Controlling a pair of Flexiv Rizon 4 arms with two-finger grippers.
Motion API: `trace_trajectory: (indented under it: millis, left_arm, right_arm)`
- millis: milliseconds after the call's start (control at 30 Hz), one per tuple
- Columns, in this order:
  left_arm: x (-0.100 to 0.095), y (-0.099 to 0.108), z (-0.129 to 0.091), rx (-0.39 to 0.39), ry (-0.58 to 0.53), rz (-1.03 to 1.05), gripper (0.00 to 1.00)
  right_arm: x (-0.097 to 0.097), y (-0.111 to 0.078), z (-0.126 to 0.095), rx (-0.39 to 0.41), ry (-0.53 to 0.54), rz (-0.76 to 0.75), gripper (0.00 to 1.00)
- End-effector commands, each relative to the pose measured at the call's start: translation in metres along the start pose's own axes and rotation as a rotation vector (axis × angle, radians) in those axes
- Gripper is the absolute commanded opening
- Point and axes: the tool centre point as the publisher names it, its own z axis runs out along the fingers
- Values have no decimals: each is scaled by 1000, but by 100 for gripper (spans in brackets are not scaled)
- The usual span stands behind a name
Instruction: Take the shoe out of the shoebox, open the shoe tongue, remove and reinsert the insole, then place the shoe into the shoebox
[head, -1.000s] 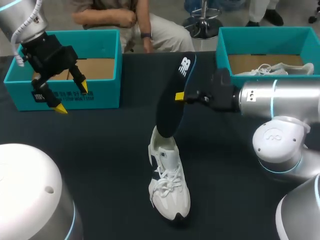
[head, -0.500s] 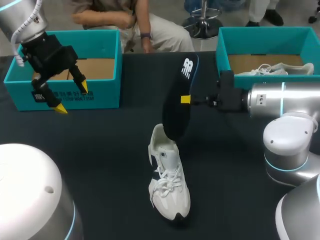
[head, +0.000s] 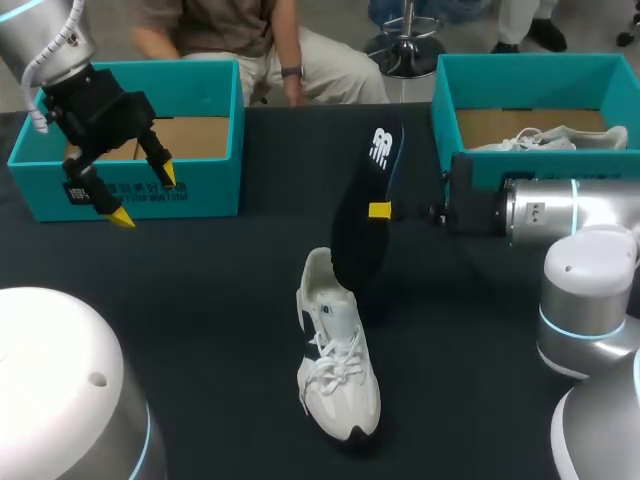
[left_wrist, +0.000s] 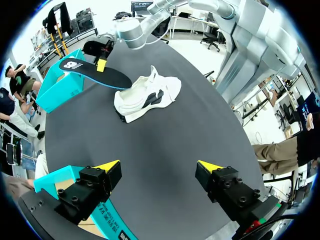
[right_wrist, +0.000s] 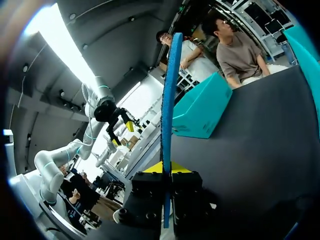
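A white shoe with dark side marks lies on the black table, toe toward the front edge; it also lies ahead of my left gripper. Its dark insole hangs tilted above the heel with my right gripper shut on its middle. In the right wrist view the insole stands edge-on between the closed fingers of the right gripper. From the left wrist it shows as a dark oval. My left gripper hangs open and empty in front of the left teal shoebox, with its tips far apart.
A second teal shoebox stands at the back right with another white shoe inside. The left box shows a bare cardboard bottom. A seated person is beyond the table's far edge, not touching it.
My right arm has drawn back to the right, carrying the insole right and slightly down, its lower end still at the shoe's heel opening. The left arm and the shoe have not moved.
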Motion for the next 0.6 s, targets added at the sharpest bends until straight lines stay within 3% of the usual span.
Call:
trace_trajectory:
  millis: [33, 300, 600]
  left_arm:
    - [0, 0, 0, -2, 1, 0, 100]
    - [0, 0, 0, -2, 1, 0, 100]
    - [0, 0, 0, -2, 1, 0, 100]
  right_arm:
    - [3, -12, 2, -16, -4, 9, 0]
    - [6, -20, 1, -20, -9, 21, 0]
    - [7, -13, 6, -12, -12, 14, 0]
